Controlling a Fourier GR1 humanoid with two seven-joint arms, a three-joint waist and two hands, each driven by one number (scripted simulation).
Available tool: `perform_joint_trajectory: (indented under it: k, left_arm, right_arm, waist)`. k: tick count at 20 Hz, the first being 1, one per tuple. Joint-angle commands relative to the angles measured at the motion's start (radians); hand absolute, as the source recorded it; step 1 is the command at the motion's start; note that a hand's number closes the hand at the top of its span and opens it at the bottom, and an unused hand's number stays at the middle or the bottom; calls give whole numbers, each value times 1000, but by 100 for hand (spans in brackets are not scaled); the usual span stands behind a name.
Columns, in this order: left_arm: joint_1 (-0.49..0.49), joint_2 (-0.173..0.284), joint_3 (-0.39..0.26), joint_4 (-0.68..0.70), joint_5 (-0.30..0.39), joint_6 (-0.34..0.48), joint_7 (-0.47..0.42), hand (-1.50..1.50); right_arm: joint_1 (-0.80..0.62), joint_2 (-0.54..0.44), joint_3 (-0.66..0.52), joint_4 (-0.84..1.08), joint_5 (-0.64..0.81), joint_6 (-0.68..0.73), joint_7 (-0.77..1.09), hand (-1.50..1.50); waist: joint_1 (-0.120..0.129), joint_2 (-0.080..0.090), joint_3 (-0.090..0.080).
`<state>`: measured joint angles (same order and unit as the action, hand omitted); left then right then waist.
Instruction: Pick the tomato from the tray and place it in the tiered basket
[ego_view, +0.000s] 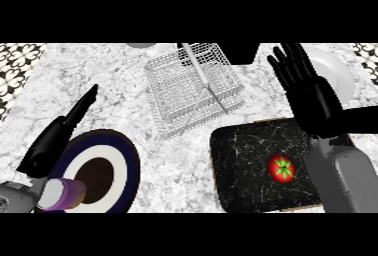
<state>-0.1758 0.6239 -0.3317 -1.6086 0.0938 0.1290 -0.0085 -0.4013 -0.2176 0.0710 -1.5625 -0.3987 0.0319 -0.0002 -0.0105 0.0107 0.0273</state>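
On the dark tray (244, 165) at near right lies the tomato (281, 168), untouched. Beyond it, the right hand (306, 92) hovers with straight fingers, holding nothing, beside the wire basket (193, 87). Left hand (63, 130) rests open, idle.

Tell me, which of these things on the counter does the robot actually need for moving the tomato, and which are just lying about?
Needed: the tomato, the black tray it lies on, the wire tiered basket, and the open right hand above the tray.

Lying about: the dark-rimmed plate, the purple cup on it, the white plate at the right edge. The left hand rests.
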Motion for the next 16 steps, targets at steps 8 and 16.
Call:
perform_joint_trajectory:
  k: [8, 16]
  left_arm:
    - [81, -241, 61, 63, 250, 55, 127, 0]
    - [13, -285, 60, 125, 258, 27, 164, 0]
  right_arm:
    - [370, -106, -282, 45, 103, -66, -331, -150]
    - [649, -98, -187, -4, 325, 80, -812, -150]
  waist:
    - [-82, 1, -24]
    - [-13, -12, -28]
